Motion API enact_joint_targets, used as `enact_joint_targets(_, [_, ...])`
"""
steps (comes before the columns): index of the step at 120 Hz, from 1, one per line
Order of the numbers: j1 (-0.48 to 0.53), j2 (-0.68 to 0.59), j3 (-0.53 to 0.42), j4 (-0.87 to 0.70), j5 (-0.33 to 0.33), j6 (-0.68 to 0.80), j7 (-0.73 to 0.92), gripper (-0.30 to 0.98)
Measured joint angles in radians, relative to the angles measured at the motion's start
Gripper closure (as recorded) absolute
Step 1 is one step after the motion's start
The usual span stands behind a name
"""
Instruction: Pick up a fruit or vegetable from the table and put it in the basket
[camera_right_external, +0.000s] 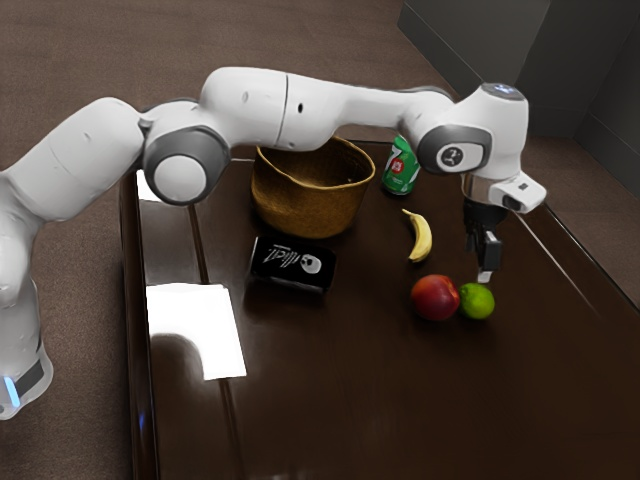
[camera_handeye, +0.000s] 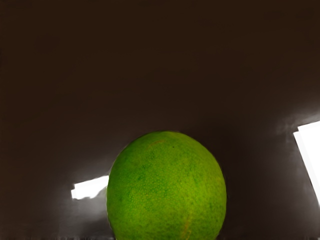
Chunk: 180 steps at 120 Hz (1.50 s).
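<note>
Lime (camera_right_external: 477, 301), round and green, lies nearest to the camera on the hand, and in the exterior view it rests on the dark tabletop (camera_right_external: 340, 390). The claw (camera_right_external: 485, 268) is pointed downward above this lime, with its lower end very near the top of the fruit. How far the claw is open, and whether it has hold of anything, I cannot tell.

Directly beside the lime, on its side toward the exterior view's left, sits a red fruit (camera_right_external: 435, 298); if the two touch, I cannot say with certainty. Beyond the lime, somewhat toward the same left, lies a yellow banana (camera_right_external: 421, 240), and farther beyond the lime stands a green can (camera_right_external: 400, 168). The basket (camera_right_external: 300, 205) is well apart from the lime, farther from the exterior camera and toward the exterior view's left. A black can (camera_right_external: 292, 264) lies on its side, to the left of the lime in that view. In the wrist view, a small bright patch (camera_handeye: 91, 187) shines on the tabletop beside the lime, and a larger bright patch (camera_handeye: 312, 155) on the lime's other side, more apart.
</note>
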Motion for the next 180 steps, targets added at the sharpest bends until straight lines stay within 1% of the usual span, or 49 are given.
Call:
enact_joint_targets(37, [0.001, 0.043, -0.005, 0.008, -0.004, 0.03, 0.03, 0.0])
enact_joint_targets(99, [0.0, 0.105, -0.026, 0.005, -0.015, 0.122, 0.059, 0.0])
enact_joint_targets(148, [0.0, 0.124, -0.024, 0.005, -0.02, 0.143, 0.082, 0.0])
enact_joint_targets(154, [0.001, 0.124, -0.024, 0.005, -0.02, 0.143, 0.085, 0.05])
enact_joint_targets(170, [0.008, 0.122, -0.023, 0.003, -0.029, 0.14, 0.091, 0.31])
enact_joint_targets(176, [0.01, 0.123, -0.023, 0.002, -0.033, 0.141, 0.091, 0.39])
enact_joint_targets(180, [0.011, 0.123, -0.023, 0.002, -0.033, 0.141, 0.091, 0.41])
